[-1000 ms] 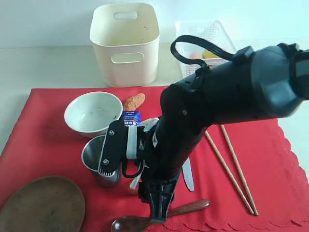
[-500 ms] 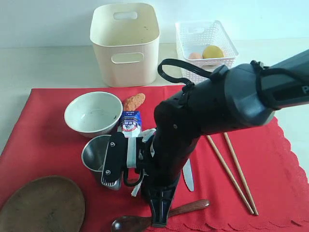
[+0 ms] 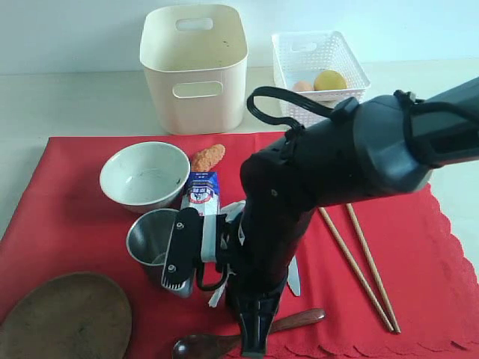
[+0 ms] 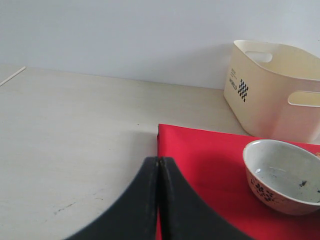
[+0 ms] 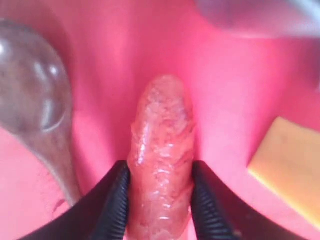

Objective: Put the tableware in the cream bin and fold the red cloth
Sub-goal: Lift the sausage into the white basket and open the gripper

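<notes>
Red cloth [image 3: 67,217]: matt fabric. Cream bin [image 3: 161,101]: smooth plastic, soft sheen. Steel cup [image 3: 142,243]: bright polished metal. Bowl [image 3: 142,176]: glazed, glossy. Plate [image 3: 63,318]: brown wood, matt. Spoon [image 3: 198,347]: dark wood, glossy. Chopsticks [image 3: 369,258]: pale bare wood. Sausage [image 5: 161,150]: wet-glossy, wrinkled skin. Fingers [image 5: 117,200]: black, ribbed, matt. Desk [image 3: 75,105]: pale, matt.

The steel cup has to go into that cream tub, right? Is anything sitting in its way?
Yes. The pale bowl and the milk carton sit on the red cloth between the steel cup and the cream bin. A lift over them would likely clear both.
</notes>
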`<act>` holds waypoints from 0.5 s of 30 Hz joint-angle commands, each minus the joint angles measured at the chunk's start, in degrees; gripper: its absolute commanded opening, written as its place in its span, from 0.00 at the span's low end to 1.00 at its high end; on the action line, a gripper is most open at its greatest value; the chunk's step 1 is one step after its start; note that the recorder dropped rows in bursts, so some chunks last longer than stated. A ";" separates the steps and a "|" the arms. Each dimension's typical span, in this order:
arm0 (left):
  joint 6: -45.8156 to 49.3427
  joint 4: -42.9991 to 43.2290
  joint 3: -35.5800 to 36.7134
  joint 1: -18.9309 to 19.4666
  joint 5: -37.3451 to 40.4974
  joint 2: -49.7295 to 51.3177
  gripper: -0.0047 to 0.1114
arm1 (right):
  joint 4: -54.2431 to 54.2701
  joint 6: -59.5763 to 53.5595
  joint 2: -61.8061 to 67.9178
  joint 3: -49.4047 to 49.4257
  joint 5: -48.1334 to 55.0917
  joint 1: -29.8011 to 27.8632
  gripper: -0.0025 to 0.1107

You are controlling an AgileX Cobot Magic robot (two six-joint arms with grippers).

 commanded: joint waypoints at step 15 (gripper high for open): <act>0.01 0.37 0.02 -0.01 -0.34 -0.30 0.06 | 0.45 7.18 -17.89 0.11 -11.14 -4.37 0.02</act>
